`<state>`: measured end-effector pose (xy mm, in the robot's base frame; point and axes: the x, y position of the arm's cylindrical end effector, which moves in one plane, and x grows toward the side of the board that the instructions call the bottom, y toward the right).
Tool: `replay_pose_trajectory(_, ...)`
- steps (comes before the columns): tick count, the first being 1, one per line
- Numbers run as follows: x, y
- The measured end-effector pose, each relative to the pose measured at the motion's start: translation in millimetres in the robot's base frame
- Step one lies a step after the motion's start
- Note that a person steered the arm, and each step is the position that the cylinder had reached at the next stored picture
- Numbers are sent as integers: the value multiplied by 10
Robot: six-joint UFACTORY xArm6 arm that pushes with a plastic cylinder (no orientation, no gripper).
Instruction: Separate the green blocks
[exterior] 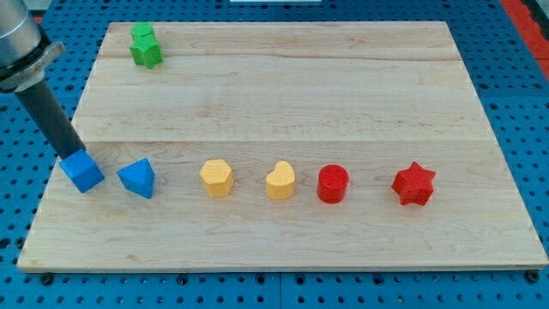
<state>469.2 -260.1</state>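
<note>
Two green blocks sit touching at the board's top left: a green cylinder (141, 34) and, just below it, a green star (147, 53). My rod comes down from the view's top left, and my tip (71, 155) rests at the top edge of a blue cube (82, 171) near the board's left edge. The tip is far below the green blocks.
A row runs across the lower board: a blue triangle (137, 178), a yellow hexagon (216, 178), a yellow heart (280, 181), a red cylinder (333, 184) and a red star (413, 184). The wooden board (283, 94) lies on a blue perforated table.
</note>
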Motion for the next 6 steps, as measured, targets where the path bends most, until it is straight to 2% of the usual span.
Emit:
replay_pose_trajectory(2, 0, 172)
replay_pose_trajectory(4, -820, 382)
replay_pose_trajectory(5, -1225, -234)
replay_pose_trajectory(6, -1385, -436)
